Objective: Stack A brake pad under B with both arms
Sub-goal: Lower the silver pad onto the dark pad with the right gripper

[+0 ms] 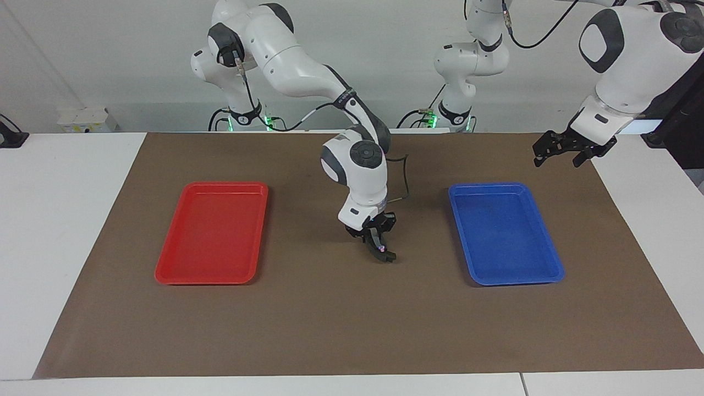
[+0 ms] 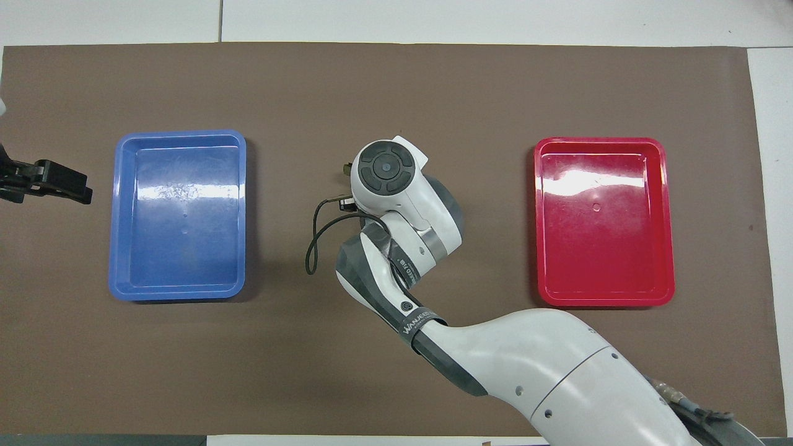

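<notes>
The right gripper (image 1: 383,250) points down over the middle of the brown paper mat (image 1: 330,330), midway between the two trays. Its fingertips are closed on a narrow, dark, curved brake shoe (image 1: 388,257) bearing a small pale spot. The shoe hangs from the tips, its lower end at or just above the mat; contact cannot be confirmed. The overhead view gives no check, since the right arm's wrist covers this spot there. The short, stubby dark grey brake pad cannot be made out in either view. A loose black cable loop (image 1: 406,176) hangs off the wrist on the side toward the blue tray. The shallow rectangular blue plastic tray (image 1: 517,282) lies toward the left arm's end of the table. The matching red plastic tray (image 1: 203,281) lies toward the right arm's end. Both are well apart from the right gripper, with bare mat on either side of it. A wide band of bare mat extends from the trays to the mat edge farthest from the robots. The white table (image 1: 66,220) borders the mat at both ends. The left arm waits. The left gripper (image 1: 556,158) hangs with its jaws spread wide and nothing between them, over the mat near the blue tray's outer side.
</notes>
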Action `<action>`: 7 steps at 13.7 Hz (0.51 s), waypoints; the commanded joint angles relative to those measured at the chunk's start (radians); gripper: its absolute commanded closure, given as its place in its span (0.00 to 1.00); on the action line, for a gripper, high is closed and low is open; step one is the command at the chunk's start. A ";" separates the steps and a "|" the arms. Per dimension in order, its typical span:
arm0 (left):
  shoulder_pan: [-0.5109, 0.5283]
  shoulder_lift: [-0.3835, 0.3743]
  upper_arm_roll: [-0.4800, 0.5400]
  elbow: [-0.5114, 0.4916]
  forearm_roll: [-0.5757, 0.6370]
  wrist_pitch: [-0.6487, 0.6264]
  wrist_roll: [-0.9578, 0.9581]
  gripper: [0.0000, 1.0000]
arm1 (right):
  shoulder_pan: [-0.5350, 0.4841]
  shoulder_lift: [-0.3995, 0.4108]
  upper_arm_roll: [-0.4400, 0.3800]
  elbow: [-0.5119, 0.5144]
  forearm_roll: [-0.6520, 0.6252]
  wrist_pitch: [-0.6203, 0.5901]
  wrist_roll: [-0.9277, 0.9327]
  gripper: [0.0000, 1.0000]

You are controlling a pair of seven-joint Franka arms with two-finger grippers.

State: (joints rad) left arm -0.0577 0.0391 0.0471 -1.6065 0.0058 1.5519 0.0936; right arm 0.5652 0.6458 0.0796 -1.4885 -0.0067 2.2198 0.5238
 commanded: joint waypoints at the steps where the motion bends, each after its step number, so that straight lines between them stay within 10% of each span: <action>1: 0.009 -0.010 0.004 -0.010 0.014 0.010 0.003 0.00 | -0.007 0.005 0.008 0.011 -0.019 -0.002 0.019 0.87; 3: 0.009 -0.010 0.004 -0.010 0.016 0.013 0.003 0.00 | -0.005 0.006 0.009 0.001 -0.019 0.007 0.019 0.64; 4: 0.009 -0.010 0.004 -0.010 0.016 0.013 0.003 0.00 | -0.002 0.006 0.008 -0.012 -0.019 0.026 0.021 0.05; 7: 0.009 -0.010 0.004 -0.010 0.016 0.013 0.003 0.00 | 0.001 0.003 0.008 -0.026 -0.019 0.046 0.021 0.00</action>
State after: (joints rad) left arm -0.0552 0.0391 0.0532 -1.6065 0.0076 1.5520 0.0936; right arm 0.5701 0.6517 0.0804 -1.5005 -0.0067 2.2447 0.5238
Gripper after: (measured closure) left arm 0.000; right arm 0.278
